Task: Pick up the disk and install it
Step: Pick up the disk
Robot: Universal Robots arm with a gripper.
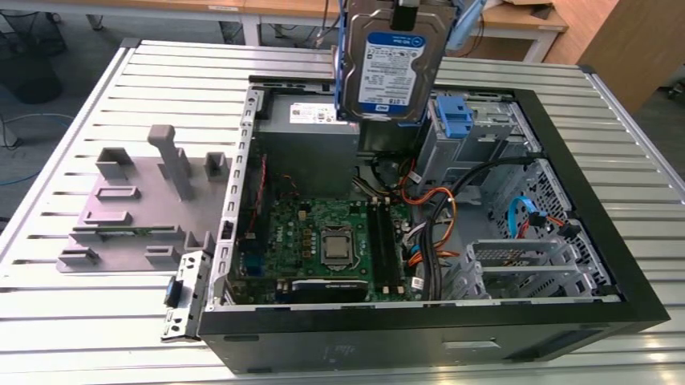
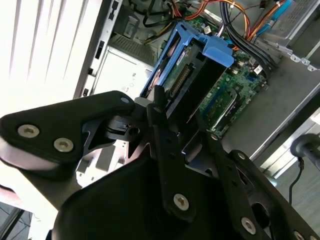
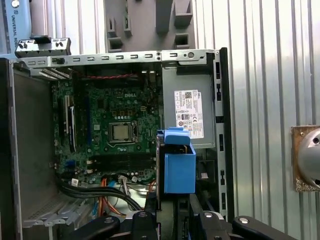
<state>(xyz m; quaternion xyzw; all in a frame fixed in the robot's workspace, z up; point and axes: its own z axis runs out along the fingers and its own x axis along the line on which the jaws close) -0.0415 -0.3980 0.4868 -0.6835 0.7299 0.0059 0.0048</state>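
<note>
The disk (image 1: 387, 70), a silver hard drive with a white-and-blue label in blue caddy rails, hangs upright in the air over the back of the open computer case (image 1: 599, 200). My gripper (image 1: 405, 14) is shut on its top edge. In the second wrist view the black fingers (image 2: 161, 131) clamp the disk (image 2: 192, 75) from both sides, with the motherboard beyond it. In the first wrist view the disk's blue caddy end (image 3: 178, 167) points down beside the power supply (image 3: 190, 112), just past my gripper (image 3: 172, 212).
The case lies open on a slatted metal table (image 1: 86, 313). Inside are the motherboard (image 1: 326, 241), orange and black cables (image 1: 434, 204), and a drive bay with a bare blue bracket (image 1: 454, 116). A grey fixture block (image 1: 144, 200) stands at the exterior view's left.
</note>
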